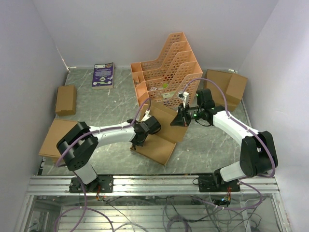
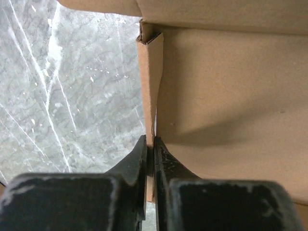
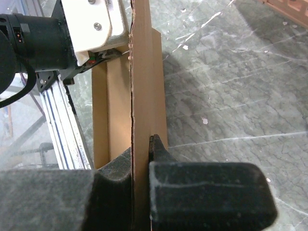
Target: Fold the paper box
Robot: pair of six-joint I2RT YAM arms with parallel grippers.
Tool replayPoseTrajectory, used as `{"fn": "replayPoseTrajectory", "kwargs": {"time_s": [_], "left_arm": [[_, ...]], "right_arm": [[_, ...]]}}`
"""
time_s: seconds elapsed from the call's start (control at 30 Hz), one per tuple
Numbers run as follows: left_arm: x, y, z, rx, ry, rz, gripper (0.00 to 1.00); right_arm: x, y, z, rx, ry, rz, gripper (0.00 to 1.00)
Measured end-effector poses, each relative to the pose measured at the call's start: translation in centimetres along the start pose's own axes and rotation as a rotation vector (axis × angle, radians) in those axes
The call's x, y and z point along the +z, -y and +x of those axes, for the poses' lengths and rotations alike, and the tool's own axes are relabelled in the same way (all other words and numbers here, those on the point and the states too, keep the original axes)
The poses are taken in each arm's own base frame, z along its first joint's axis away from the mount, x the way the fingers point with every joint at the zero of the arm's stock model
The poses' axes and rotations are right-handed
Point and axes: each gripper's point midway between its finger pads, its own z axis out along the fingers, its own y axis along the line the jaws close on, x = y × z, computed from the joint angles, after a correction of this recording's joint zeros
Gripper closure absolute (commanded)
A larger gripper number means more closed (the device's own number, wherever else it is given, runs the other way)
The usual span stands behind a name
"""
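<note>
The paper box is a brown cardboard sheet, partly folded, in the middle of the table in front of the orange rack. My left gripper is shut on its upright left side wall; the box floor lies to the right of my fingers. My right gripper is shut on the raised far panel, pinching its edge between both fingers. That panel stands upright over the box's far right part. The left arm's white wrist shows behind it in the right wrist view.
An orange lattice file rack stands just behind the box. Ready-made brown boxes sit at the left, front left and back right. A purple book lies at the back left. Walls close both sides.
</note>
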Motion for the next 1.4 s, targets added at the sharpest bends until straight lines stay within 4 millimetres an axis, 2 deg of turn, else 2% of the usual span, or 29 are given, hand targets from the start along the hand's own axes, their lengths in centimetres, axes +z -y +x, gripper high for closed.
{"fn": "replayPoseTrajectory", "kwargs": {"time_s": [0.17,0.37,0.6,0.77,0.93,1.1,1.23,1.4], "left_arm": [[0.3,0.1,-0.1,0.006,-0.01,-0.013,0.91],[0.7,0.2,0.0,0.021,-0.016,-0.03,0.68],[0.1,0.3,-0.2,0.016,-0.006,-0.018,0.56],[-0.6,0.3,-0.8,-0.011,0.019,0.003,0.41],[-1.5,0.4,-1.5,-0.043,0.049,0.026,0.36],[-3.2,0.0,-3.3,-0.118,0.127,0.074,0.32],[-4.3,-1.0,-4.2,-0.195,0.183,0.119,0.29],[-5.6,-2.2,-4.9,-0.293,0.254,0.207,0.29]], "right_arm": [[0.1,0.0,0.0,-0.006,-0.003,0.004,1.0],[0.1,0.0,0.2,-0.005,-0.009,0.01,1.0],[0.2,0.1,0.0,-0.012,-0.004,0.01,1.0],[0.1,0.1,-0.5,-0.03,0.007,0.012,1.0],[0.1,0.2,-0.9,-0.059,0.013,0.017,1.0],[-0.2,0.4,-1.9,-0.122,0.013,0.027,1.0],[-0.4,0.6,-3.7,-0.203,0.016,0.028,1.0],[-0.2,1.1,-3.8,-0.247,-0.023,0.007,1.0]]}}
